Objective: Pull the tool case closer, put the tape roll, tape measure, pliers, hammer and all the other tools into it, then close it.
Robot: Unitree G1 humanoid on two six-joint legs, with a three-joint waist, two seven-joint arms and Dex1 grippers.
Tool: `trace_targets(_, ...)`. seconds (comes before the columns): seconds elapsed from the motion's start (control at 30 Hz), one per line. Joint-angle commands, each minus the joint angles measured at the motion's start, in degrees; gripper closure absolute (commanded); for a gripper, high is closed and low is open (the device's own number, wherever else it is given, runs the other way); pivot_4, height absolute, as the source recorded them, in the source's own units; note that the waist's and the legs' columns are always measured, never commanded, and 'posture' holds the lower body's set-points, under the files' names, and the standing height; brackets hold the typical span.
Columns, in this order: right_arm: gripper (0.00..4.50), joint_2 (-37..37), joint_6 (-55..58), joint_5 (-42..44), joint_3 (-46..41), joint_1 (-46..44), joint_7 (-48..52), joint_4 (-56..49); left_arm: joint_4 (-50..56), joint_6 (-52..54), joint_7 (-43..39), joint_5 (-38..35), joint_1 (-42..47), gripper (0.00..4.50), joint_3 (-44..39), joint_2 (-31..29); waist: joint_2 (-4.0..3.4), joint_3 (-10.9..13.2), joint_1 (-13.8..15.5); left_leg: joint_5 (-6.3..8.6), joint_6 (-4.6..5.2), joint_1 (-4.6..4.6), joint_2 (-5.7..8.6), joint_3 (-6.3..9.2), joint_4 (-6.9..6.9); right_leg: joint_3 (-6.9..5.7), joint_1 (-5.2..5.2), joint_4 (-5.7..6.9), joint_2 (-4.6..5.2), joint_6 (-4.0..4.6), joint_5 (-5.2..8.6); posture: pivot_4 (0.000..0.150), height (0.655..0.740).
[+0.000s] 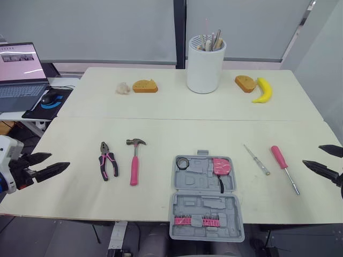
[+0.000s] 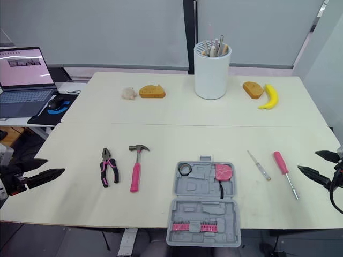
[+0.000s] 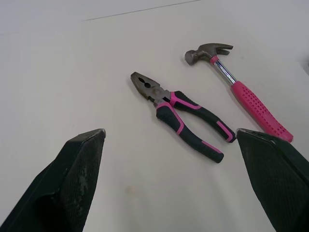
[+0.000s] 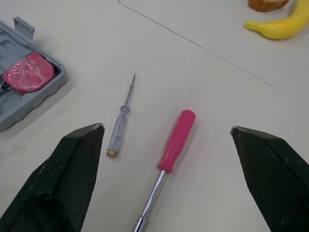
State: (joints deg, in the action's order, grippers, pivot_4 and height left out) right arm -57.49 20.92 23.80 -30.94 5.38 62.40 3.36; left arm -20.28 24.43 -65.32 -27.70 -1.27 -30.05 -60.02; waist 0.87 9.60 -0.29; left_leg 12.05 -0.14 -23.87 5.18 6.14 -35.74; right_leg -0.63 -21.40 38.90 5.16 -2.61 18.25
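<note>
Head stereo overlooks table (image 1: 161, 107); wrists close.

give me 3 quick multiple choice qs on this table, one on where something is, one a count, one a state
1. Where do the pliers lie?
A. in the case
B. just left of the hammer
C. right of the case

2. How many screwdrivers lie on the table right of the case?
A. two
B. one
C. four

3. The case is:
A. shut
B. open and empty
C. open, with the tape roll and tape measure in it

Answers:
1 B: the pliers lie side by side with the hammer, both left of the case.
2 A: a clear-handled one and a pink-handled one lie there.
3 C: the lid is folded flat toward the near edge, and the black roll and pink measure sit in the tray.
</note>
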Motion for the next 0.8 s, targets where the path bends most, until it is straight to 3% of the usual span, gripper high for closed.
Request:
trace_targets(0.03, 0.04, 1.4, 0.6, 1.1, 3.4, -4.0, -1.5, -4.3, 2.8, -1.1, 3.1, 0.4, -1.6, 0.0, -2.6, 1.7, 0.0, 0.0, -0.1, 0.0, 0.0, 0.0, 0.0, 0.0, 0.0, 0.0, 0.0, 0.0, 0.0, 0.0, 0.0, 0.15, 0.74)
trace_targets(0.33, 0.04, 9.7, 3.1, 4.2, 20.2, -22.2, -3.1, -17.5, 17.4, 3.4, 11.7, -1.5, -15.1, 0.0, -8.9, 11.0, 0.03, 0.0, -0.9, 0.0, -0.01, -0.07, -0.01, 0.01, -0.01, 0.02, 0.0, 0.05, 0.0, 0.0, -0.01, 0.15, 0.74)
trace_targets(0.6, 0.04, 19.8, 3.6, 6.1, 32.1, -36.2, -3.0, -23.0, 26.6, 6.0, 16.1, -2.6, -23.5, 0.0, -11.7, 16.9, 0.11, 0.0, -0.3, 0.0, -0.02, -0.06, -0.01, 0.06, -0.04, -0.04, -0.19, 0.03, 0.0, 0.01, -0.02, 0.15, 0.74)
trace_targets(0.8, 0.04, 21.8, 1.7, 3.6, 33.4, -36.9, -4.0, -23.4, 33.3, 7.3, 23.1, -1.7, -25.3, 0.0, -10.6, 22.0, 0.37, -0.2, 0.6, 0.01, -0.02, -0.06, 0.02, 0.09, -0.08, -0.05, -0.16, 0.0, 0.0, 0.0, -0.05, 0.15, 0.74)
